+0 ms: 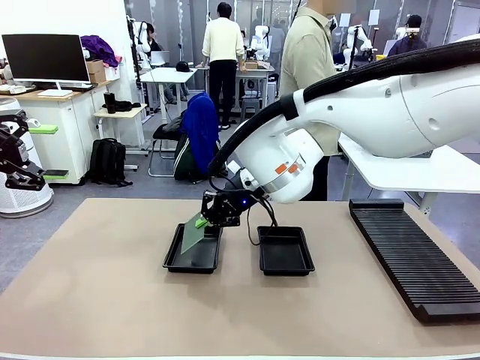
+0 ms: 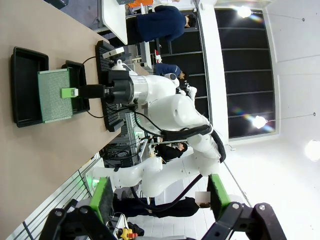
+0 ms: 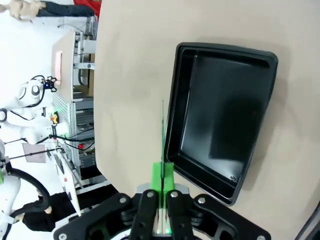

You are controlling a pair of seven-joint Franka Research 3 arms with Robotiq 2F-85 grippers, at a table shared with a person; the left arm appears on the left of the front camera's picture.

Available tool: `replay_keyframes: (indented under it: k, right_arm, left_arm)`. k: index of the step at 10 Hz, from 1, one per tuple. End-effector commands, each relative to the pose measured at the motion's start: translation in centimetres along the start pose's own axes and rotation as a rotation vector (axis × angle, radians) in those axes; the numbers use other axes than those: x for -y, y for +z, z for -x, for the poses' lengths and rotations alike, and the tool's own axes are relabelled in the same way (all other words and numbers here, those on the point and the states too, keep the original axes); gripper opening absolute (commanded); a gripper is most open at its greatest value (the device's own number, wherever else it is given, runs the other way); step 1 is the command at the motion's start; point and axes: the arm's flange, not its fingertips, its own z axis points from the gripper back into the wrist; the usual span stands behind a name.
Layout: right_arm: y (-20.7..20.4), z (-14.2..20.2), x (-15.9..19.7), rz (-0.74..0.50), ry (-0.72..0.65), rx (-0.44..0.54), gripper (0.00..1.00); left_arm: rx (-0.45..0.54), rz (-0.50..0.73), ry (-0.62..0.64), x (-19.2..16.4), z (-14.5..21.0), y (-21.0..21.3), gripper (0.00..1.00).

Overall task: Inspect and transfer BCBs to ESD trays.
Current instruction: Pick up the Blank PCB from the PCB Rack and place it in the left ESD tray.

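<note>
The white right arm, coming in from the right, is holding its right gripper [image 1: 204, 220] above the middle of the tan tabletop [image 1: 90, 300]. The gripper is clamping a thin flat green rectangular circuit board [image 1: 192, 235] by one edge, with its green pads [image 3: 156, 175] pressing against the board's two faces. The board is hanging tilted, its speckled face turned toward the left. Its lower part is sitting over the left shallow black plastic tray with a raised rim [image 1: 171, 262]. Whether the bottom edge is touching the tray floor cannot be told. In the right wrist view the board is showing edge-on as a thin green line, just beside the long rim of that tray.

The second identical black tray [image 1: 286, 268] is lying just to the right of the first, with a narrow gap between them, and nothing is resting in it. A long black ribbed slotted rack [image 1: 411, 259] is lying along the right side of the table, well apart from both trays.

The left gripper [image 2: 160, 196] is hanging off to the left, away from the trays. Its fingers are standing wide apart and nothing is sitting between them. A person in a pale olive shirt [image 1: 309, 60] is standing at the far side of the table, behind the right arm.
</note>
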Motion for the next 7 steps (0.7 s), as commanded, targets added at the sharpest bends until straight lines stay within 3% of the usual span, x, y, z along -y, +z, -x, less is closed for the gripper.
replay_keyframes:
  k: [1,7]
  right_arm:
    - [-1.8,0.2,0.6,-0.038,-0.037,0.036,0.02]
    - [-4.6,0.4,3.0,-0.068,-0.112,0.1,0.02]
  left_arm:
    - [0.003,0.002,0.0,0.0,0.1,0.1,1.0]
    - [0.003,0.002,0.0,0.0,0.1,0.1,1.0]
